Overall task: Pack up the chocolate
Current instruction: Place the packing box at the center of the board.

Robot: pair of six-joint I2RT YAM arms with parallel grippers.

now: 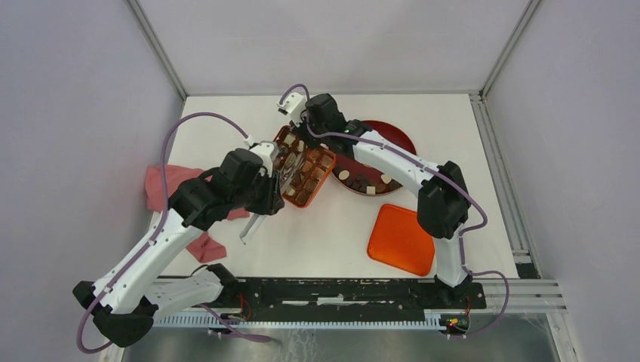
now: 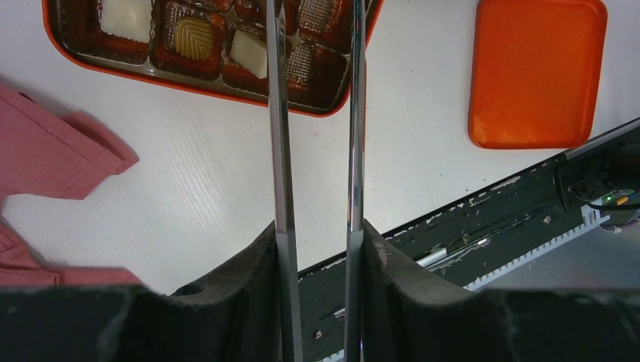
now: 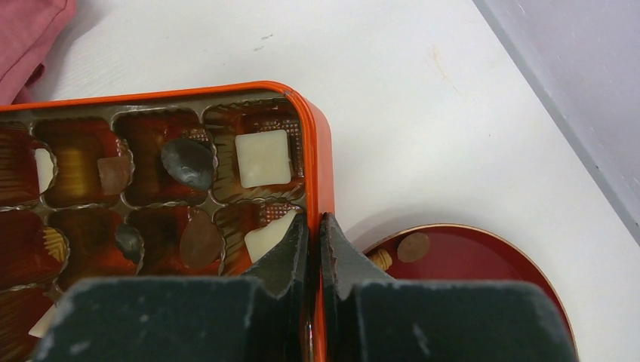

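Observation:
The orange compartmented box (image 1: 315, 179) sits mid-table with chocolate pieces in its cups, among them a white square (image 3: 262, 157) and a dark oval (image 3: 189, 162). More chocolate (image 1: 366, 183) lies on the dark-red plate (image 1: 396, 137) to its right. My left gripper (image 2: 317, 226) is shut on metal tongs (image 2: 279, 113), whose two blades stand apart and reach over the box (image 2: 189, 81); their tips are cut off at the frame's top edge. My right gripper (image 3: 315, 222) is shut on the box's side wall (image 3: 318, 151) near a corner, next to the plate (image 3: 483, 260).
The box's orange lid (image 1: 401, 239) lies flat at the front right, also in the left wrist view (image 2: 536, 72). A pink cloth (image 1: 170, 188) is crumpled at the left beneath my left arm. White walls and a metal frame enclose the table.

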